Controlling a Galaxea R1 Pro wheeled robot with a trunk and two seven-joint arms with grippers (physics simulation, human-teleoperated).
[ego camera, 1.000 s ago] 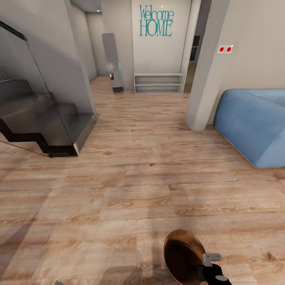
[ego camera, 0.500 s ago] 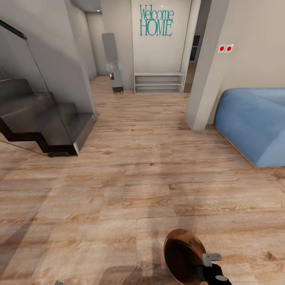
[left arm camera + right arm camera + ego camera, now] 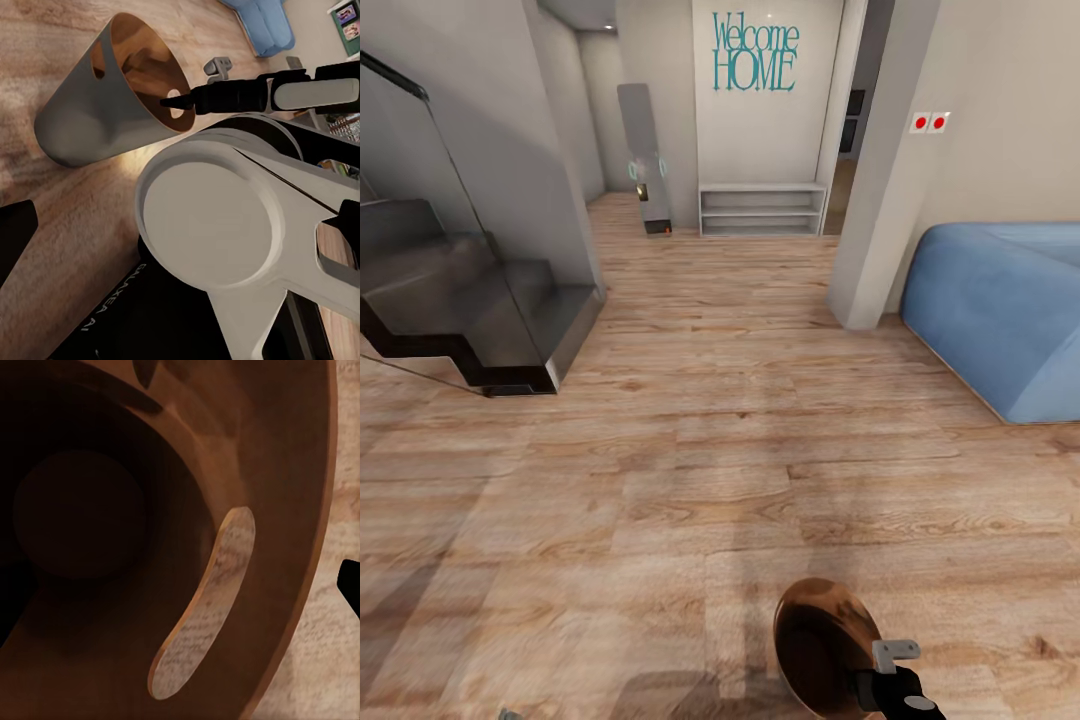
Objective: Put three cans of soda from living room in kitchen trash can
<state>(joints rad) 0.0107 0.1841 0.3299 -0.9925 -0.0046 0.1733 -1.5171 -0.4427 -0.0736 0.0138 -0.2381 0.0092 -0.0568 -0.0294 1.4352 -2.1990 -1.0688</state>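
You are still early, as I judge it: no soda cans are in sight. At the bottom right of the head view your right gripper [image 3: 900, 668] is clamped on the rim of the trash can [image 3: 815, 640], carried above the wood floor [image 3: 660, 450]. The bin's brown inside looks empty.

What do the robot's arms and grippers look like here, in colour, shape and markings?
The right arm has a pale grey-white rounded link that joins a slim glossy black forearm. Its right gripper has small grey metal fingers on a black wrist. In the left wrist view, a large pale grey round joint housing sits above a black body with grey lettering that reads partly "GALAXEA".
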